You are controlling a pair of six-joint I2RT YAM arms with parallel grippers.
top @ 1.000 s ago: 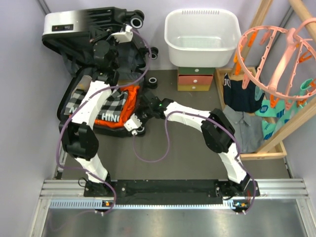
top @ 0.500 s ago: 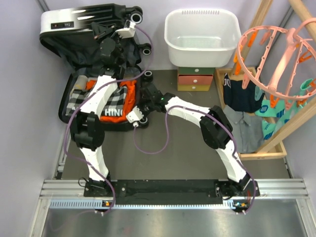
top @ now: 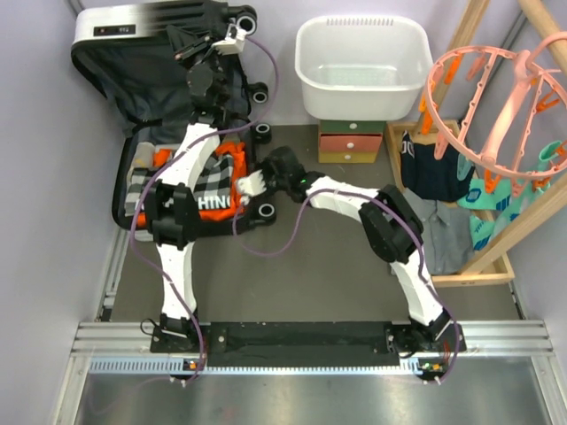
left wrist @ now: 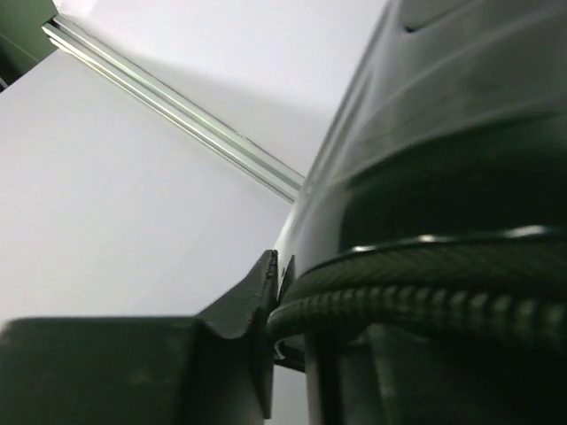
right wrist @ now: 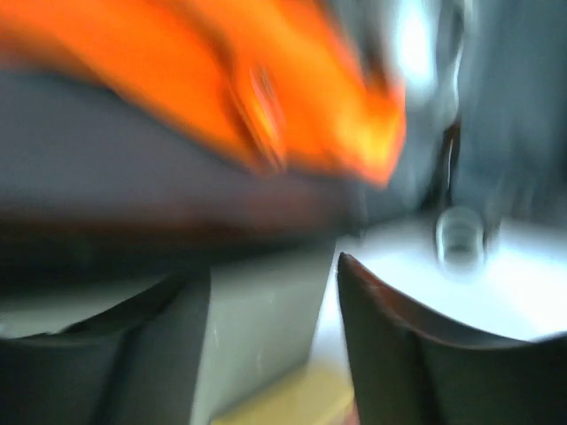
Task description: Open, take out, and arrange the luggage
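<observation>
The luggage lies open at the far left, its ribbed lid [top: 133,53] standing up against the back wall. Its lower half [top: 128,190] is flat on the floor and holds an orange garment [top: 232,168] and a black-and-white checked one [top: 205,181]. My left gripper [top: 183,46] is shut on the lid's zipper rim [left wrist: 425,301] at the top edge; one finger [left wrist: 252,305] presses against it. My right gripper [top: 239,188] is open at the lower half's right edge. The right wrist view is blurred, with the gripper [right wrist: 266,270] just below the orange garment [right wrist: 266,97] and nothing between the fingers.
A white laundry basket [top: 363,62] sits on a small green-and-orange drawer box [top: 352,142] at the back. At the right, a wooden crate [top: 447,279] holds clothes under a pink round peg hanger [top: 496,97]. Luggage wheels [top: 264,211] stick out near my right gripper.
The left gripper has swung the lid further back, to upright. The right gripper has moved up along the case's right edge to the orange garment and gone from shut to open.
</observation>
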